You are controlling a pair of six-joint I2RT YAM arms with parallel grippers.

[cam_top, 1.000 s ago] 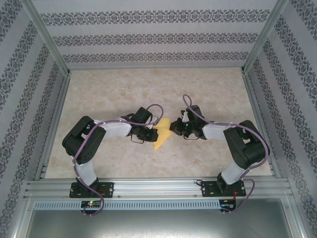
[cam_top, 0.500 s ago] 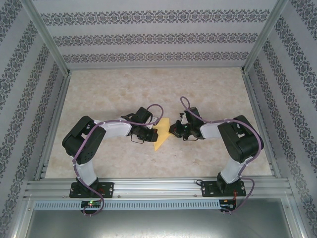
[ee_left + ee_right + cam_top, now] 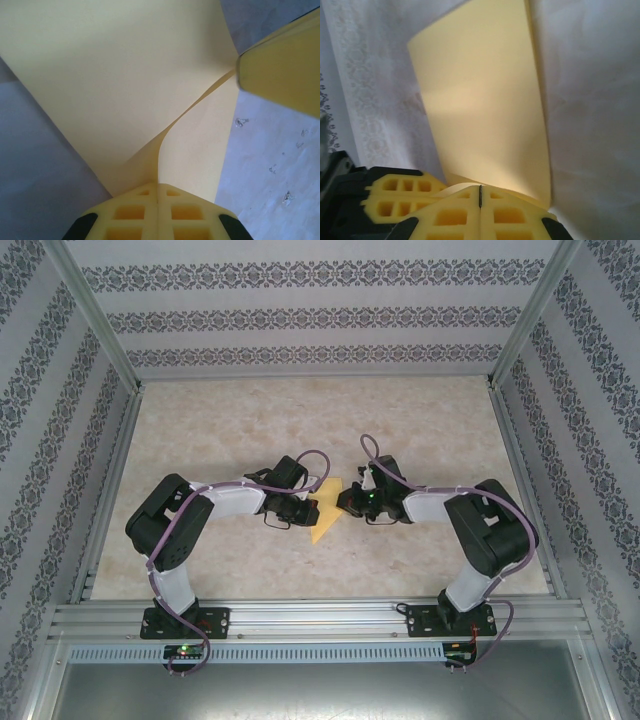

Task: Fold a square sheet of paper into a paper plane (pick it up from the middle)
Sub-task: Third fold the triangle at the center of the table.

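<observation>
A plain yellow-orange square sheet of paper (image 3: 325, 510) is near the middle of the table (image 3: 200, 430), turned so that one corner points toward the near edge. It is no longer flat. The sheet (image 3: 125, 75) is doubled over itself, and its two smooth layers meet along a soft, curved, unpressed bend.

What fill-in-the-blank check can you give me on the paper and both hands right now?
1. The left hand is ____ on the paper.
2. The right hand is also clamped on the ____.
3. In the top view the paper sits ____ the two hands.
4. The paper's colour is ____.
Missing words: shut; paper; between; yellow.
</observation>
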